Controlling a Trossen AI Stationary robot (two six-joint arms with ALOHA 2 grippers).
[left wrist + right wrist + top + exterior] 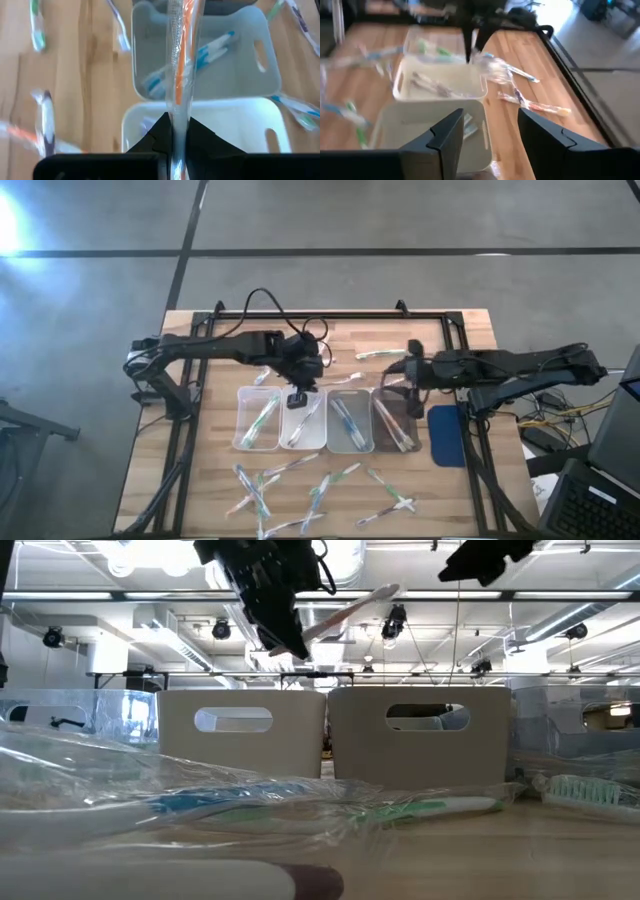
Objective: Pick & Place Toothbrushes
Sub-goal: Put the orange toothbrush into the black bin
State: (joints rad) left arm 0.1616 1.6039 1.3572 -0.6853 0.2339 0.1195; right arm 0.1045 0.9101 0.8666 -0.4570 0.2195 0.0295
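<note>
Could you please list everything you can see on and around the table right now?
Trays: four, clear, white, grey and dark brown, in a row mid-table; each holds wrapped toothbrushes.
Loose toothbrushes: several, clear-wrapped with green, blue and purple accents, scattered on the table's near strip.
More toothbrushes: a few, beside the arms above the tray row.
Held toothbrush: one, orange accent in clear wrap, above the second tray from the left.
Blue pad: one, dark blue, right of the trays.
Table: one, light wood with a black frame.
Cables and equipment: dark, off the table's right edge.
Left end effector: shut on the held toothbrush.
Right end effector: open, empty, over the rightmost tray.
</note>
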